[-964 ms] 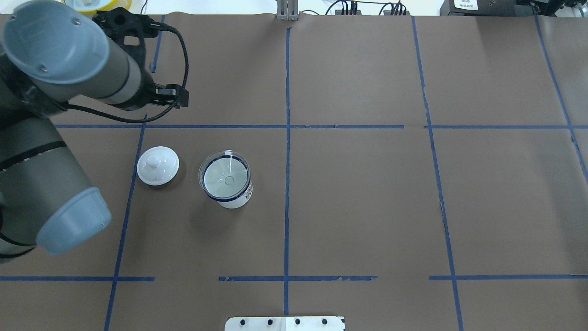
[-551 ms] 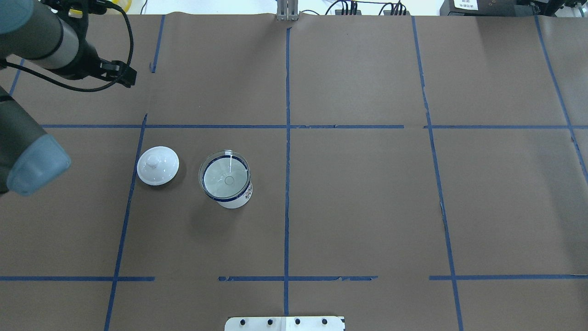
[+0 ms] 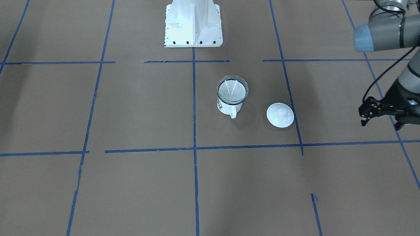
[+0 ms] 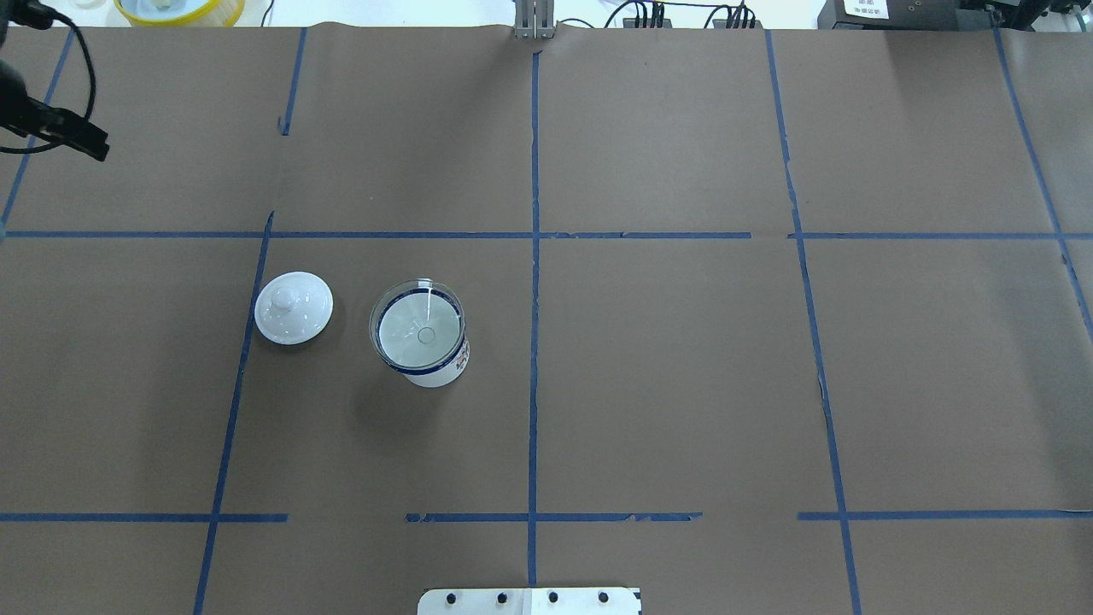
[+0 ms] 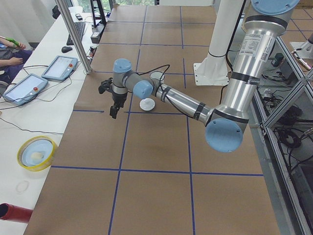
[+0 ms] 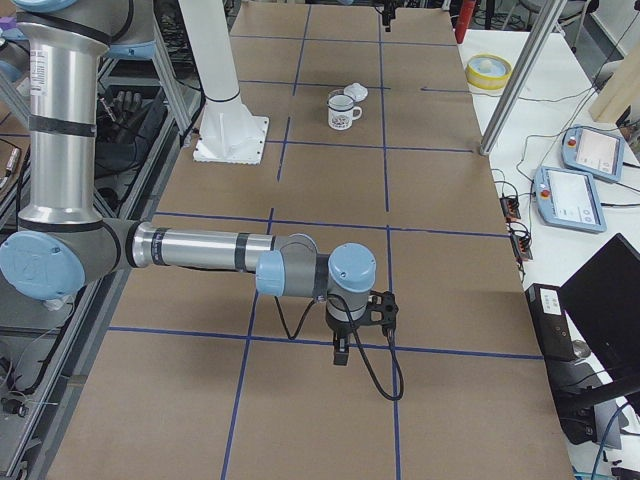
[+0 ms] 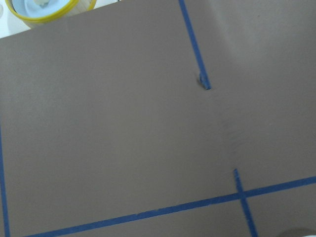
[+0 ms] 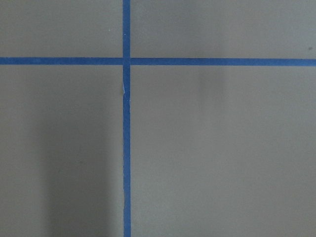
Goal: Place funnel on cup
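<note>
Funnel (image 4: 418, 333) seated on cup (image 4: 437, 374), left tool (image 4: 96, 149) withdrawn toward table (image 4: 683, 384) edge; both tools wide open

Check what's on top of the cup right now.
The clear funnel sits in the mouth of the cup, its bowl at the blue rim. Its stem goes down inside; the cup's bottom beneath it cannot be made out.

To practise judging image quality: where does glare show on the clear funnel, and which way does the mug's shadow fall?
Overhead exterior: one bright streak on the funnel; the mug casts shadow toward bottom left. Exterior front-facing: two streaks; shadow falls right.
</note>
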Controlling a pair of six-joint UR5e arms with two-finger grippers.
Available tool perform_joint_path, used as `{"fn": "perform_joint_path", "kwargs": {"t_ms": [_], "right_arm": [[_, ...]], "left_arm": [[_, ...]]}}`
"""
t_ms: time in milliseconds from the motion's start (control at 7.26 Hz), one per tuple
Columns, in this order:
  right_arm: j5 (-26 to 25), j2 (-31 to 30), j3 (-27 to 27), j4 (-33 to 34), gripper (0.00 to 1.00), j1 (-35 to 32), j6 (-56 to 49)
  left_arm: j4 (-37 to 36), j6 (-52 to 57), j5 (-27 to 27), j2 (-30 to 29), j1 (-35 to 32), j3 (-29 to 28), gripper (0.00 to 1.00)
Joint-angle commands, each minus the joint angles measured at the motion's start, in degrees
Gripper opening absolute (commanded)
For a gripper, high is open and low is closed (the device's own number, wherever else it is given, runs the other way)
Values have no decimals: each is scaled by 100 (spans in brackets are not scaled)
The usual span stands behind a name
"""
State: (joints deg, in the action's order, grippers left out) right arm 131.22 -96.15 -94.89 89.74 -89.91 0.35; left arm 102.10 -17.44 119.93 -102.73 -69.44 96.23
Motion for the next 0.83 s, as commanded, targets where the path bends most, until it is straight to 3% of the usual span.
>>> {"fn": "perform_joint_path", "kwargs": {"t_ms": [0,275,413,688], "right_arm": [[0,0,-3,0,100,0,0],[0,0,-3,0,100,0,0],[0,0,-3,0,100,0,0],[0,0,-3,0,100,0,0]], "left_arm": [[391,1124,608,349,-761,-709,100],[145,1146,944,735,-1351,-755,100],[-343,1181,954,867,-1797,-685,100],[-1580,2066,1189,1245,-2056,-72,100]]}}
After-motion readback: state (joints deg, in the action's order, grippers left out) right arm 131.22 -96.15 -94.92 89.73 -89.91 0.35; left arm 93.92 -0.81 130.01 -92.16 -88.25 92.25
